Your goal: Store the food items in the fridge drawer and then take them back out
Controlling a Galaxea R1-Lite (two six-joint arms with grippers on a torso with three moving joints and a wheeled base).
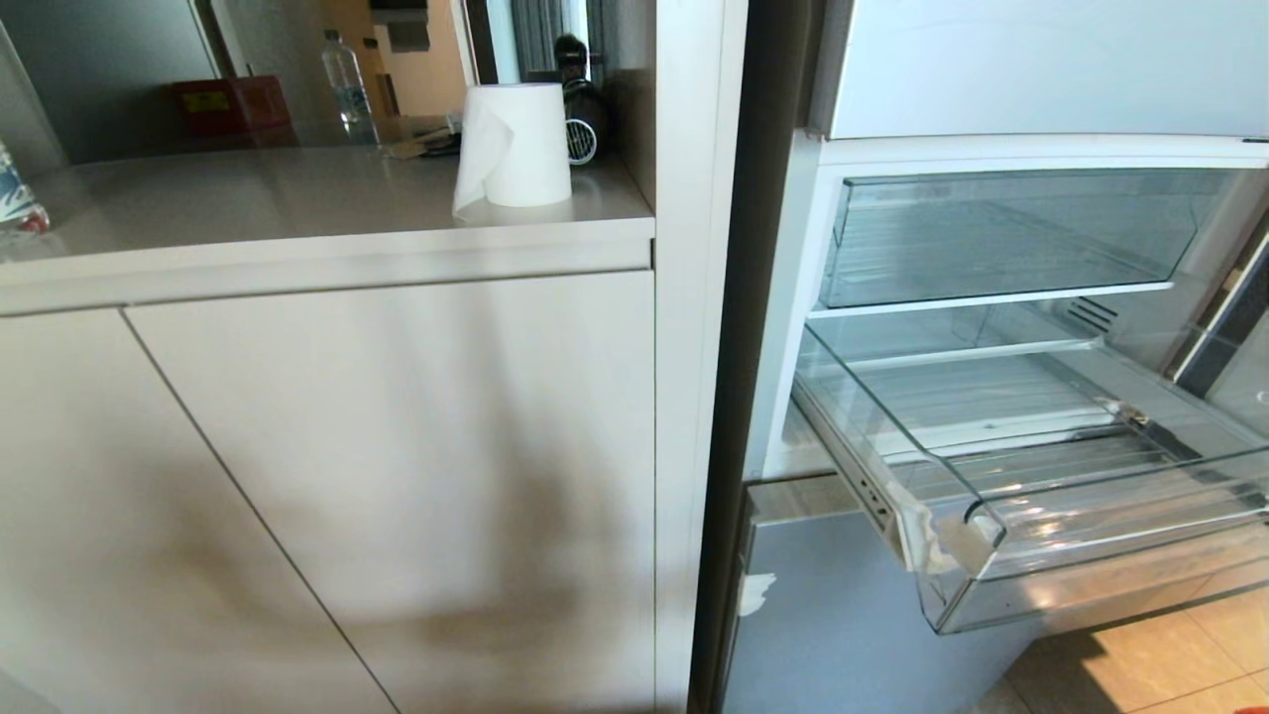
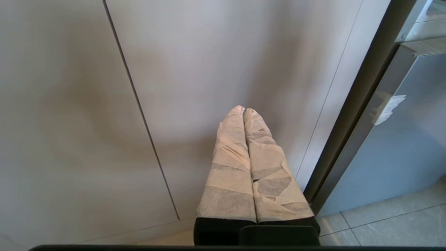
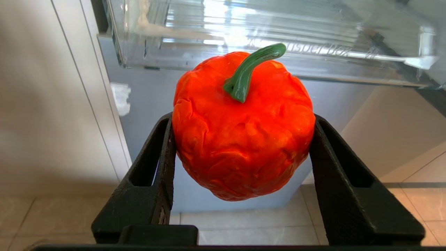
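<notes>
A red-orange toy pepper (image 3: 244, 132) with a curved green stem (image 3: 249, 69) sits between the black fingers of my right gripper (image 3: 243, 120), which is shut on it. The gripper hangs low over the tiled floor, in front of the fridge and below the fridge drawer (image 3: 278, 31). In the head view this clear, ribbed fridge drawer (image 1: 1091, 476) is pulled out, with white tape on its front corner, and I see nothing in it. My left gripper (image 2: 244, 111), wrapped in pale tape, is shut and empty, facing a cabinet door. Neither arm shows in the head view.
A second clear drawer (image 1: 991, 238) sits closed above the open one. The grey lower fridge door (image 1: 843, 615) carries a white tape scrap. Beige cabinet doors (image 1: 397, 476) fill the left under a counter (image 1: 248, 218) holding a paper towel roll (image 1: 516, 144) and a water bottle (image 1: 347, 84).
</notes>
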